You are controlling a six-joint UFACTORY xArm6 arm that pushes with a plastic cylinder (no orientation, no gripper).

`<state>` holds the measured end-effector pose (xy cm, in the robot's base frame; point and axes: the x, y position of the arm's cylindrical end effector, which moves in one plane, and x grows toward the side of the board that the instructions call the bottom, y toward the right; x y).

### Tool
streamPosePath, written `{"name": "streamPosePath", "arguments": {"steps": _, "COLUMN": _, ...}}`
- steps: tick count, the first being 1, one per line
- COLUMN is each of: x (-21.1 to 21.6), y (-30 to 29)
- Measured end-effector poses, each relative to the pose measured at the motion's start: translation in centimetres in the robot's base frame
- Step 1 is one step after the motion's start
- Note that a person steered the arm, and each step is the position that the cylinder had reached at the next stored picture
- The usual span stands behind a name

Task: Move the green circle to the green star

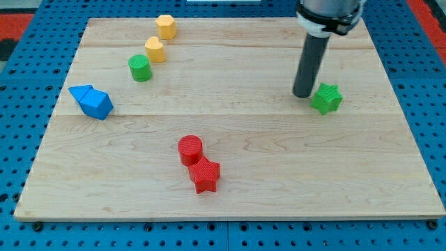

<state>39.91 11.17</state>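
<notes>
A: Nearest the lower edge of the frame, the red star (205,175) is sitting with the red circle (189,149) touching it just above, both on the wooden desk (279,188). Are they mattering here?

B: Probably not; they are lying well below any straight line across. Further up, at the left, two blue blocks (91,102) are pressing together, their shapes hard to tell.

A: And the task's pieces?

B: The green circle (140,67) is standing in the upper left, with one yellow block (155,49) just beside it and another yellow block (166,26) beyond, at the top. The green star (326,98) is waiting at the right, well apart from the circle.

A: Where is the tool working?

B: It is only a rod, with nothing to open or close. My tip (302,94) is moving just left of the star, nearly touching.

A: So the risk?

B: I am judging two. Swinging away carelessly could be nudging the star off its spot. Then, coming round behind the circle, the rod could be catching the near yellow block and dragging it along.
</notes>
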Motion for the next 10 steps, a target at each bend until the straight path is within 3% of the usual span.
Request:
{"name": "streamPosePath", "arguments": {"steps": 3, "x": -0.3, "y": -33.1}}
{"name": "streamPosePath", "arguments": {"steps": 4, "x": -5.7, "y": -32.6}}
{"name": "streamPosePath", "arguments": {"steps": 6, "x": -3.6, "y": -19.1}}
{"name": "streamPosePath", "arguments": {"steps": 7, "x": -3.9, "y": -22.5}}
{"name": "streamPosePath", "arguments": {"steps": 8, "x": -7.7, "y": -19.4}}
{"name": "streamPosePath", "arguments": {"steps": 9, "x": -7.4, "y": -10.8}}
{"name": "streamPosePath", "arguments": {"steps": 10, "x": -3.8, "y": -5.0}}
